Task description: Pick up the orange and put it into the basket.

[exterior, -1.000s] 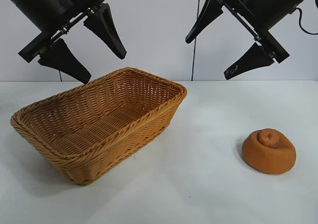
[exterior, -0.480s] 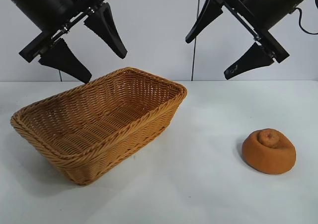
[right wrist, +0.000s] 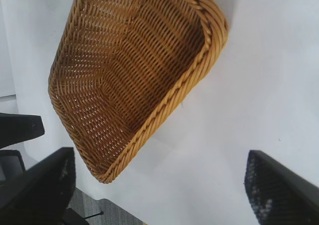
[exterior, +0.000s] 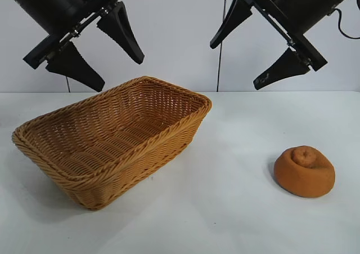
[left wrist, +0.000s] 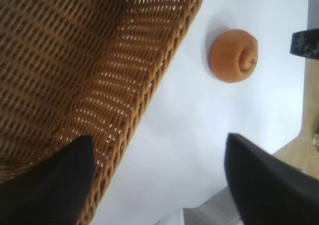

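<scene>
orange on table, basket apart

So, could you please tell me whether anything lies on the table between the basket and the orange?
Nothing: in the exterior view only bare white table separates the basket from the orange. The left wrist view shows the same empty gap.

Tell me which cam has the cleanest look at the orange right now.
Exterior view: the orange sits whole and unobstructed on the table, right of the basket, knob on top visible. Left wrist view also shows it whole, but farther off. Right wrist view misses it, showing only basket and table.
</scene>
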`<state>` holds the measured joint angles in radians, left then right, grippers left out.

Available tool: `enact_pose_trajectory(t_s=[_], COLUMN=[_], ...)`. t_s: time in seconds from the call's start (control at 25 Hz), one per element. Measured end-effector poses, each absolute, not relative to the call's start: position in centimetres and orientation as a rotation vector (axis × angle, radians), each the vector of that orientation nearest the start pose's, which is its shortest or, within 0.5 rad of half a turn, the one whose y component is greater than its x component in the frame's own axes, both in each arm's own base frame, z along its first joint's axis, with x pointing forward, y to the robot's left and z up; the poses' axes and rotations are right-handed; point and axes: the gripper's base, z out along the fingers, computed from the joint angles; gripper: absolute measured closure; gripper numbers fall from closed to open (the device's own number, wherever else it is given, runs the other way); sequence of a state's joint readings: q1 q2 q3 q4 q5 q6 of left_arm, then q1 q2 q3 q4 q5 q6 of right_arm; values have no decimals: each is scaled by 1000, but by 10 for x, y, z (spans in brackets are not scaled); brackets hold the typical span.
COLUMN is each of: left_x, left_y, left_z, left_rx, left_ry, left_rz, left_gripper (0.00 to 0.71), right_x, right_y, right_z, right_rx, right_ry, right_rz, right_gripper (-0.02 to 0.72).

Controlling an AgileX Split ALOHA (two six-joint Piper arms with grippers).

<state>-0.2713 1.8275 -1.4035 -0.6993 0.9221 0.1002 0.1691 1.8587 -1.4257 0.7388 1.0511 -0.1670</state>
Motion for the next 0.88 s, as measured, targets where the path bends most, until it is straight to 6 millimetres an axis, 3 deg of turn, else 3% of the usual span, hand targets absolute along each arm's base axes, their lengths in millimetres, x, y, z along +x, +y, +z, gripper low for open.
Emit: enact_pose_trajectory(t_s=[0.24,0.48,0.6,0.76,0.88], left_x=[351,328,322,320,316], left_y=[-132,-105,-98,-94,-90], left_z=[273,305,313,311,295], left_rx=[-112,-363,-511,-737,-872], left_ry=[2786,2812,2788,2768,2769], left_rz=[-882,-592,-533,-501,-451], left_gripper=[190,190,190,190,190], right_x=[369,369,369,369,369], right_y=[117,117,117,117,117], right_z=[248,248,248,248,248], right_rx=[-19,-19,-19,-19,-19], right_ry=[2815,2816,2816,2816,2815], right_rz=[981,981,981,981,981], right_gripper=[72,72,72,72,72])
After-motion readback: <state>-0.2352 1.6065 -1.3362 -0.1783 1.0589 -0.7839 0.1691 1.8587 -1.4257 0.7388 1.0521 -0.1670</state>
